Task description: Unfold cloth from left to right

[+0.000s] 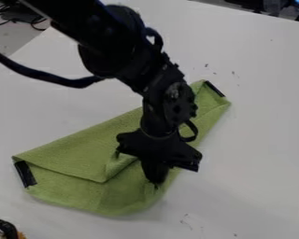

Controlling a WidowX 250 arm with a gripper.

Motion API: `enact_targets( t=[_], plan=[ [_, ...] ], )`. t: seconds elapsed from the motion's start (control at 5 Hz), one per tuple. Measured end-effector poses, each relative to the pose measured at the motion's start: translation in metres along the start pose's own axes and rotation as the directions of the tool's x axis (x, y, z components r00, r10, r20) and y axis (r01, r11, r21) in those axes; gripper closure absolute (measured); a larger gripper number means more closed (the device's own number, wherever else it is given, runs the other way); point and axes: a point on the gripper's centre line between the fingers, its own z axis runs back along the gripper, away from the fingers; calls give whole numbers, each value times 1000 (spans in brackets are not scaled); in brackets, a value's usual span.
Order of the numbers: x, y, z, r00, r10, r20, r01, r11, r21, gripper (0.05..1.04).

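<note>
The black gripper (156, 181) hangs down over the lower middle of the green cloth (83, 144), its fingertips together at the cloth's surface. It is shut on the cloth, which puckers around the tips. Folded over itself, the cloth stretches diagonally from lower left to upper right. A loose flap edge runs across its left part, with a raised crease just left of the gripper. Black strips mark its left end and its upper right corner. The arm covers part of the cloth's middle.
The white table (258, 121) extends around the cloth, with small dark marks on it. Dark cables (15, 18) lie beyond the table at the upper left. A black object with an orange part (3, 228) shows at the lower left corner.
</note>
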Motion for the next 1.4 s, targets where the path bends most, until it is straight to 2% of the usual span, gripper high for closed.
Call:
enact_targets(
  t=[0.2,0.6,0.8,1.0,1.2,1.4],
  plan=[
    [-5,-8,-5,1000,-9,-2,9,1000,-25,1012],
    [-20,-36,-2,998,-59,16,60,998,-11,1012],
    [-29,-44,1,995,-98,17,98,995,27,1012],
    [-34,-54,8,990,-137,43,133,988,80,1012],
    [-31,-57,16,976,-196,92,180,971,160,1012],
    [-26,-56,22,964,-229,131,198,956,218,1012]
  ],
)
